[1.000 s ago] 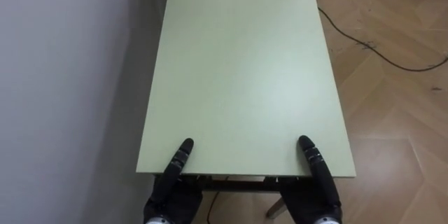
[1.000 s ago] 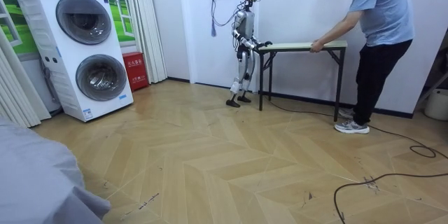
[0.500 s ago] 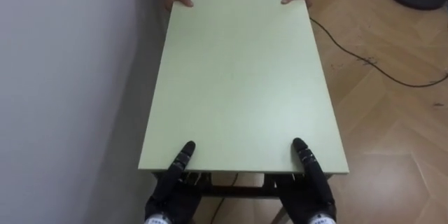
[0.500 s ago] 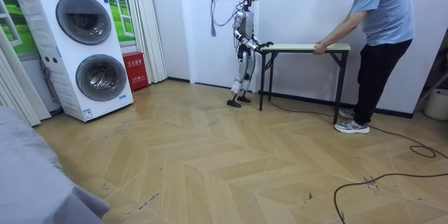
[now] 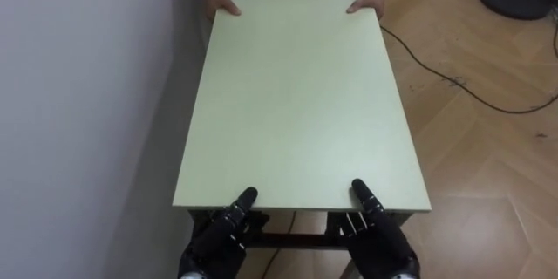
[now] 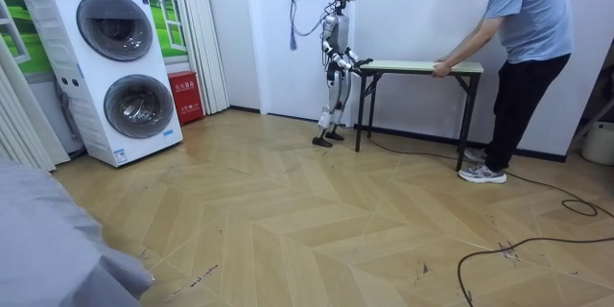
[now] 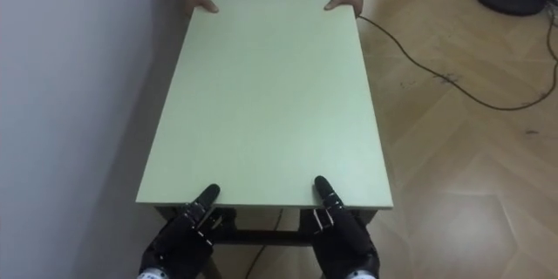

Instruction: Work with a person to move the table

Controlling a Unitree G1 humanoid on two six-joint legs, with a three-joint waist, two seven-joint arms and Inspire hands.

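Bench (image 5: 296, 105): pale top, dark frame, standing lengthwise beside wall (image 5: 78, 96). Near edge is clasped by left hand (image 5: 220, 237) and right hand (image 5: 377, 242), thumbs above, fingers (image 5: 234, 219) curled beneath; far edge is held by person's hands (image 5: 224, 4). Judged rigid, fairly heavy, smooth; end edges are preferred.

— How is the table (image 5: 301, 96) looking?
— It is showing a long, pale green top on dark legs, lying level.
— And where is it sitting?
— It is running lengthwise just beside the white wall (image 5: 78, 96).
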